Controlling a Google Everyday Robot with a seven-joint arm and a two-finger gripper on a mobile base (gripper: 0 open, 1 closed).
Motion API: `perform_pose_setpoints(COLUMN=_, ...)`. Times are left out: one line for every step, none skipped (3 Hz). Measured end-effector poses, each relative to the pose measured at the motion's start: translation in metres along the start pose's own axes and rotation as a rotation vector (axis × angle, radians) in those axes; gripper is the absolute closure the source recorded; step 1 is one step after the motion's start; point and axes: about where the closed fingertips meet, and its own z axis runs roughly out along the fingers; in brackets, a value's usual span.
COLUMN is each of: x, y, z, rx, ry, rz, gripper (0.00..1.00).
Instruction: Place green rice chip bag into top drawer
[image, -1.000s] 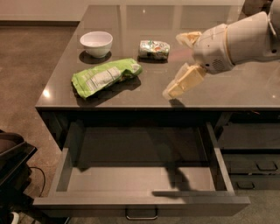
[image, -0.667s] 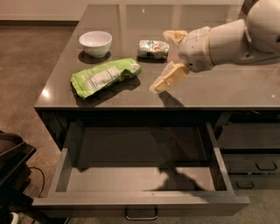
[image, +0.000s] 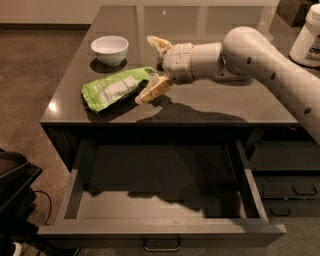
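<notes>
Camera view is showing the desk (image: 240, 107) carrying the green rice chip bag (image: 112, 90), which is lying flat near the front edge above the pulled-out top drawer (image: 160, 231). The slick foil is likely risking a slide or crumple if pinched only at its right tip. The gripper (image: 147, 69) is hovering at that end, spread wide and holding nothing, its lower finger (image: 152, 90) still above the bag.

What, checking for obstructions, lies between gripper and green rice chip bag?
Nothing in camera view: the open gripper is at the green rice chip bag's end.
</notes>
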Motion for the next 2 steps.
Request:
perform_pose_setpoints(x=0.004, y=0.004, z=0.011, rx=-0.013, ry=0.000, rz=-0.010, gripper=0.00)
perform_pose_setpoints(x=0.005, y=0.005, z=0.028, rx=-0.038, ry=0.000, rz=-0.055, gripper=0.00)
